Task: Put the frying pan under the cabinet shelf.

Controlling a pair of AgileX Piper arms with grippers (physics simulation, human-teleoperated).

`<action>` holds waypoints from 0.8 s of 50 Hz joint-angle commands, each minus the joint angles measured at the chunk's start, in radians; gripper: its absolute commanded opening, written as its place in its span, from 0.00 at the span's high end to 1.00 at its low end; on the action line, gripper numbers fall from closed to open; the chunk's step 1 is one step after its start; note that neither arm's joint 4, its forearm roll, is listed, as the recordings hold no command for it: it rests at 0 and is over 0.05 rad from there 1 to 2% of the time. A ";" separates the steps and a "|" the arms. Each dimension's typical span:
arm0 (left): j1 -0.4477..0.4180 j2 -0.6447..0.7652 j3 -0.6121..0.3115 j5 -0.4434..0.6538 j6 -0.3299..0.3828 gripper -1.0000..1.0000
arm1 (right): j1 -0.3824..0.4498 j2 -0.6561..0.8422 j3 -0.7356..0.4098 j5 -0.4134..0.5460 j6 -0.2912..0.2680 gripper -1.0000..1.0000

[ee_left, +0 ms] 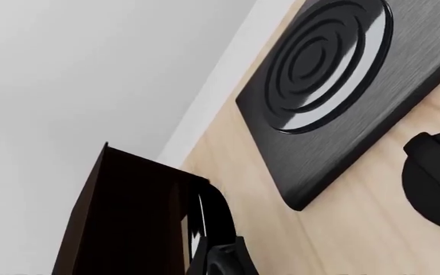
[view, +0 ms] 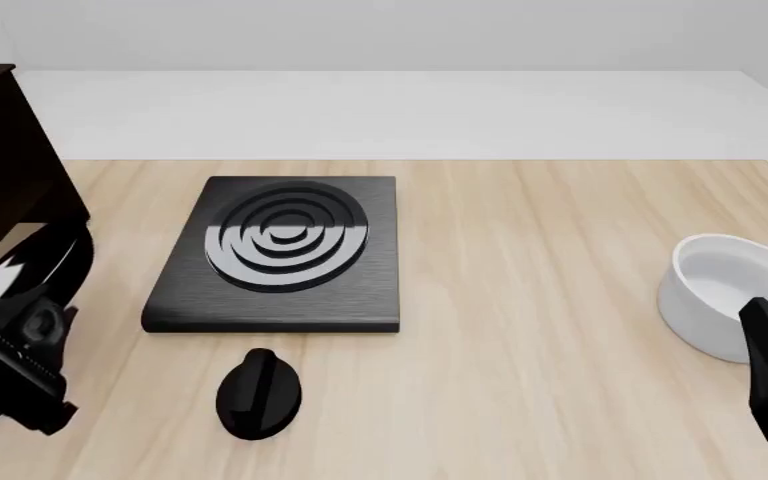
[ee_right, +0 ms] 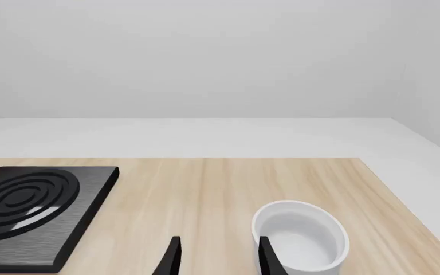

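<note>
Showing right gripper (ee_right: 217, 258) with fingers parted, nothing between, beside white bowl (ee_right: 300, 235); left gripper (view: 17, 365) at cabinet shelf (view: 4, 170), opening can't tell; frying pan (view: 31, 265) glossy black, against the cabinet at table's (view: 531, 300) left edge.

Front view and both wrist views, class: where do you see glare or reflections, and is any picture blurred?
Front view: the square black hotplate with concentric rings shows a bright grey reflection across its rings, and the glossy black frying pan at the left edge glints; left wrist view: the same sheen crosses the rings; right wrist view: even, soft light on the white round bowl; all three are sharp.
</note>
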 commanded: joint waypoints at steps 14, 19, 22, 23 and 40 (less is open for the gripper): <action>0.080 0.125 0.010 -0.120 0.061 1.00 | 0.000 0.000 0.000 0.000 0.000 0.00; 0.104 0.209 0.016 -0.194 0.078 1.00 | 0.000 0.000 0.000 0.000 0.000 0.00; 0.117 0.257 0.017 -0.237 0.083 1.00 | 0.000 0.000 0.000 0.000 0.000 0.00; 0.124 0.295 0.018 -0.266 0.092 1.00 | 0.000 0.000 0.000 0.000 0.000 0.00; 0.129 0.524 0.014 -0.471 0.087 1.00 | 0.000 0.000 0.000 0.000 0.000 0.00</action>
